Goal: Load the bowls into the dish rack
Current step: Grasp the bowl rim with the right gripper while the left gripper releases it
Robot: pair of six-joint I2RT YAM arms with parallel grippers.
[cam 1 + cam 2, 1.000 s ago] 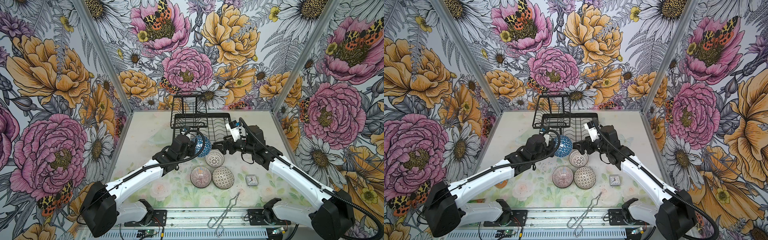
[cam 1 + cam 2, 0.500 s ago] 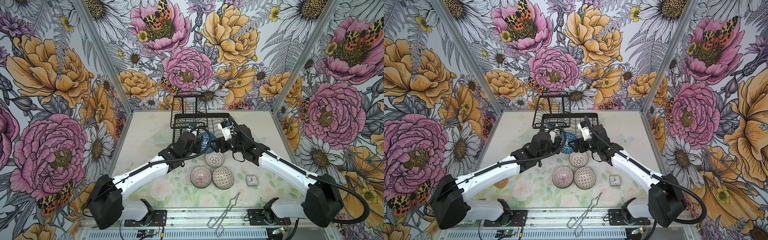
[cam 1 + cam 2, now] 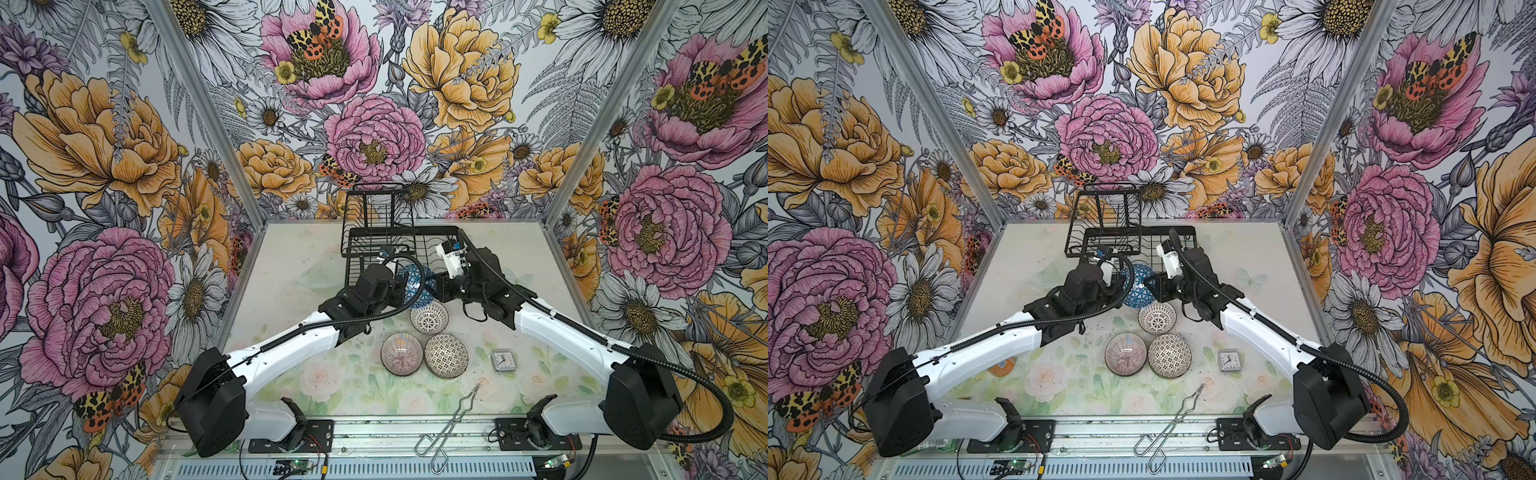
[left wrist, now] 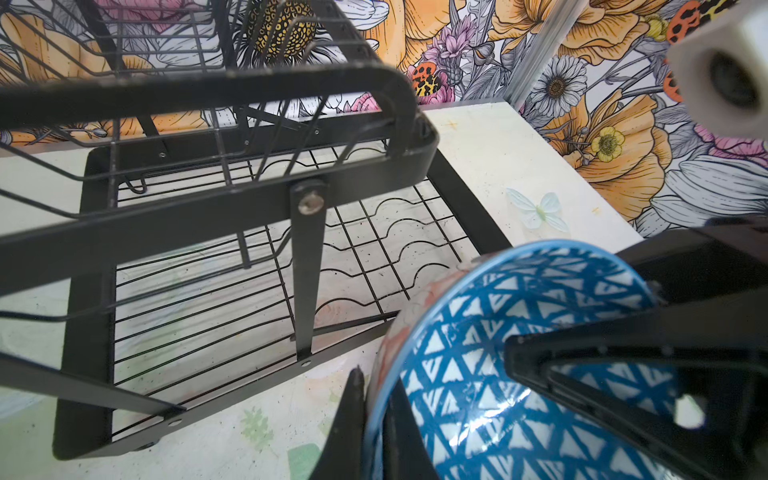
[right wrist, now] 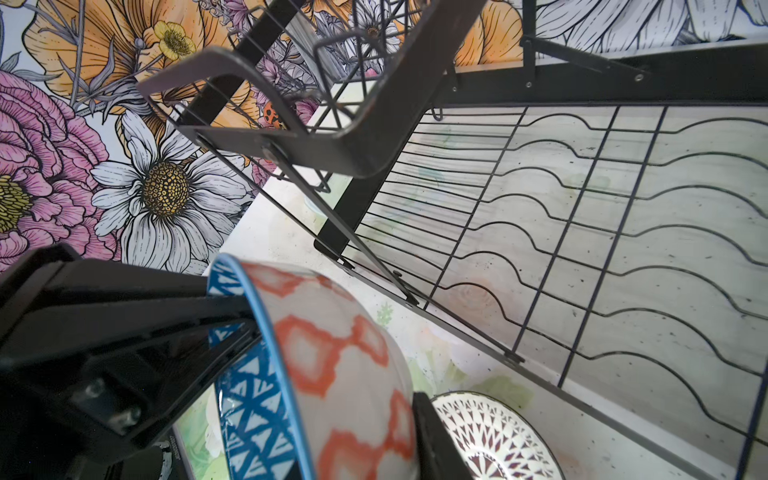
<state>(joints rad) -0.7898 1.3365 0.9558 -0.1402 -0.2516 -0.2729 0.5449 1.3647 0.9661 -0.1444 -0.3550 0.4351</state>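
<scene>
Left hand (image 4: 376, 388) clenched on blue bowl (image 4: 478, 374) rim; right hand (image 3: 436, 287) astride opposite rim, grip: cannot tell. Premature release: bowl drops, chips.

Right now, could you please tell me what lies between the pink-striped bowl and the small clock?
The black-and-white mosaic bowl sits there, close beside the pink-striped bowl; nothing else lies before the clock. Both top views show it.

We are seeing metal tongs (image 3: 460, 411) lying at the front edge of the table (image 3: 286, 249), with a small square clock (image 3: 503, 360) sitting near them, farther in. A black wire dish (image 3: 316, 277) rack is resting farther back, and flowered wallpaper (image 3: 104, 137) is surrounding it all.
</scene>
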